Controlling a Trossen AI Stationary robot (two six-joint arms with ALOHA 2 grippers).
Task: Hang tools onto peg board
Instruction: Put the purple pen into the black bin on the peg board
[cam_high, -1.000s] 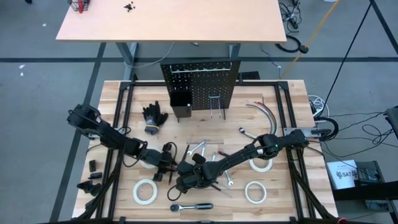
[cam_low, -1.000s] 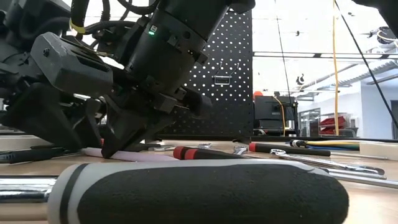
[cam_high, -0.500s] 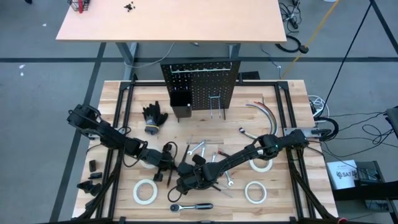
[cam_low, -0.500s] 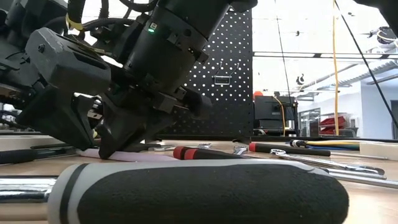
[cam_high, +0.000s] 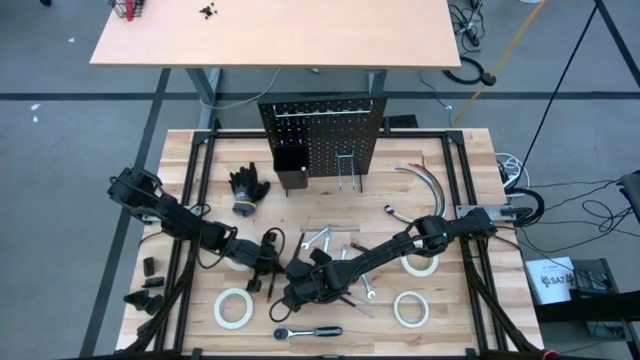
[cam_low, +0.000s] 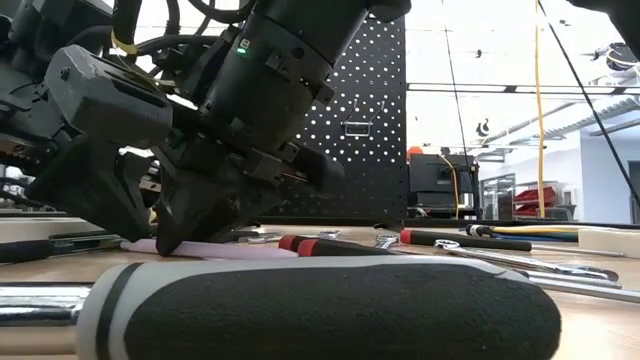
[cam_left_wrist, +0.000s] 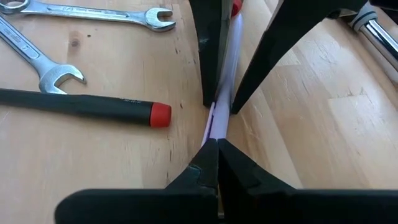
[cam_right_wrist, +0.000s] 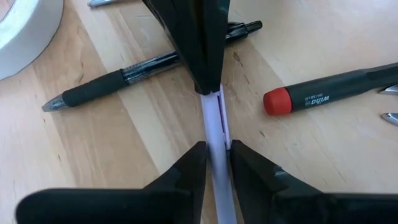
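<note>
A slim pale lilac rod (cam_right_wrist: 214, 118) lies on the wooden table; it also shows in the left wrist view (cam_left_wrist: 219, 118) and the low view (cam_low: 225, 249). My left gripper (cam_left_wrist: 217, 163) and my right gripper (cam_right_wrist: 217, 158) face each other along it, and the left is shut on one end, the right part open around the other. In the high view they meet near the table's near middle, left gripper (cam_high: 272, 268), right gripper (cam_high: 297, 290), and hide the rod. The black peg board (cam_high: 322, 135) stands at the far edge with its bin (cam_high: 290, 166) and wire hooks (cam_high: 350, 177). My left gripper pinches one end of the rod (cam_left_wrist: 214, 134) between its two fingers, which slant down and lie along it. The rod rests on the table. My right gripper has the opposite end (cam_right_wrist: 216, 140) loosely between its two fingers (cam_right_wrist: 249, 162), slanting down from the other side, along the rod.
A black screwdriver with a red cap (cam_left_wrist: 81, 106) and two wrenches (cam_left_wrist: 93, 11) lie beside the rod, and a black pen (cam_right_wrist: 149, 68) on its other side. Tape rolls (cam_high: 233, 307) (cam_high: 411, 308) (cam_high: 421, 264), a ratchet (cam_high: 310, 331), black gloves (cam_high: 248, 187) and cables (cam_high: 425, 180) lie around.
In the low view my left gripper's body has hardly moved. The rod stays on the table and my left gripper has closed on it, while my right gripper has opened partway around it.
</note>
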